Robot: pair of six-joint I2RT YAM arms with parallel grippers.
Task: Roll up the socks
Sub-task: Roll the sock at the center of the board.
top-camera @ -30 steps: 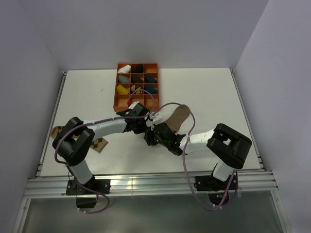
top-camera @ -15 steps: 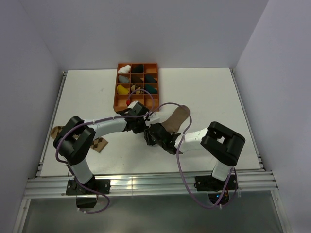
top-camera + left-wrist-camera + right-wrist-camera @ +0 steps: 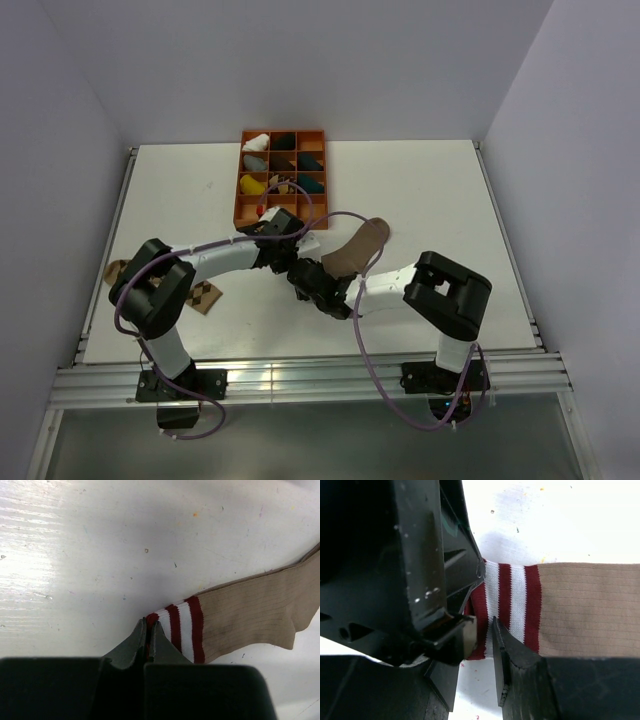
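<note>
Since a second ago the right arm has swung left and nearer, bringing the right fingers [image 3: 509, 652] in against the left ones at mid-bench [image 3: 430, 190], and the tan sock [image 3: 360, 245] looks drawn a little straighter toward them.

The left fingers [image 3: 131, 644] are closed, pinching the very edge of the cuff [image 3: 180, 627]. The right fingers stand apart with the cuff's near corner lying flat between them, not clamped as far as the wrist view shows.

The tan sock lies flat on the bench, cuff toward the arms and toe pointing far and right, well clear of the orange tray [image 3: 300, 132] of bundles. It is fine-ribbed knit, plain tan, with a dark red cuff crossed by two white bands. The argyle sock [image 3: 205, 298] lies at the near left beside the left arm, partly hidden.

I judge the sock light, limp and stretchy. It will sag and fold wherever it is unsupported and may slide on the smooth bench. The doubled cuff is the firmest place to hold, so a pinch at each corner should keep the edge straight for rolling.
</note>
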